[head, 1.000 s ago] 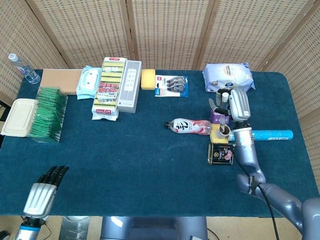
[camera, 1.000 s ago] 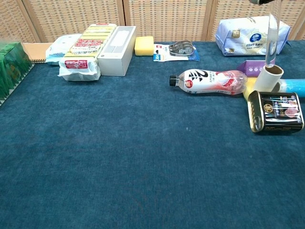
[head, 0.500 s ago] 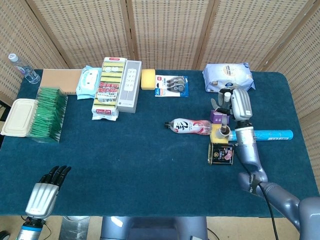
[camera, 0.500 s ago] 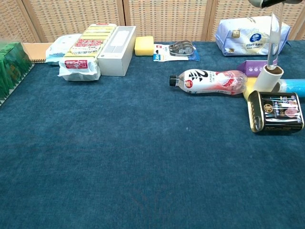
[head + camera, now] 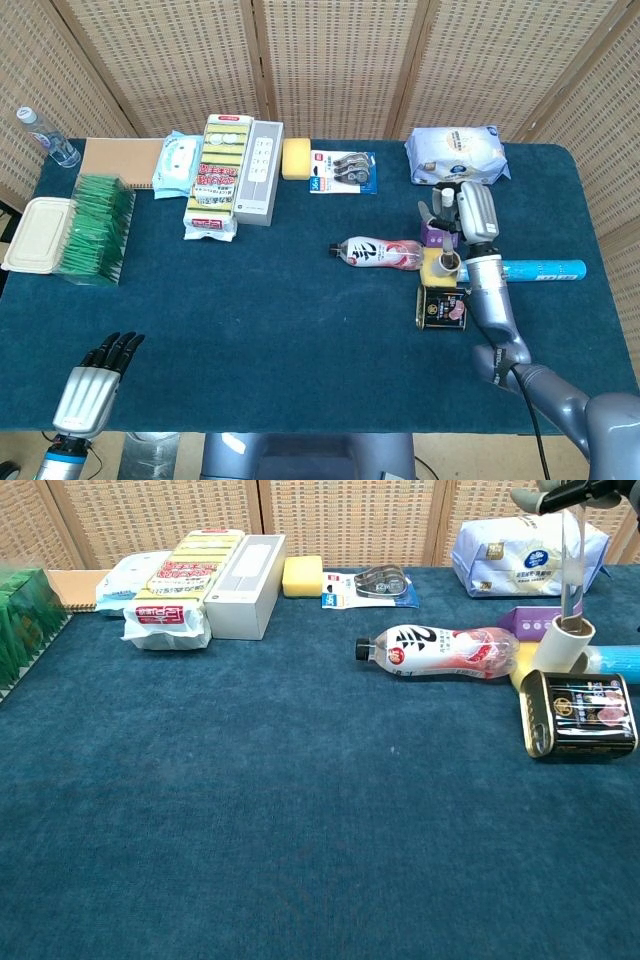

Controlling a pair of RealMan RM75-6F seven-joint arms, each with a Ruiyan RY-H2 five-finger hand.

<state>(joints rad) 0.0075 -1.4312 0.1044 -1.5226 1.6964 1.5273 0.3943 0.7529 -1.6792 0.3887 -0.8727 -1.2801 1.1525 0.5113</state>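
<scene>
While the right hand (image 5: 476,212) hangs over the right side of the worktop (image 5: 280,330), its fingers hold a clear tube that runs down into an open white cylinder; the grip itself is partly cut off in the chest view. Cylinder stands upright on a yellow block (image 5: 434,266), just behind a dark flat tin (image 5: 582,715) and touching the base end of a pink drink bottle (image 5: 440,651) lying on its side. Purple box (image 5: 527,621) just behind the cylinder; blue tube (image 5: 545,270) lies to its right. Wet-wipes pack (image 5: 456,152) at the far edge. Left hand (image 5: 93,380) at the near left edge, fingers straight and slightly apart, holding nothing
</scene>
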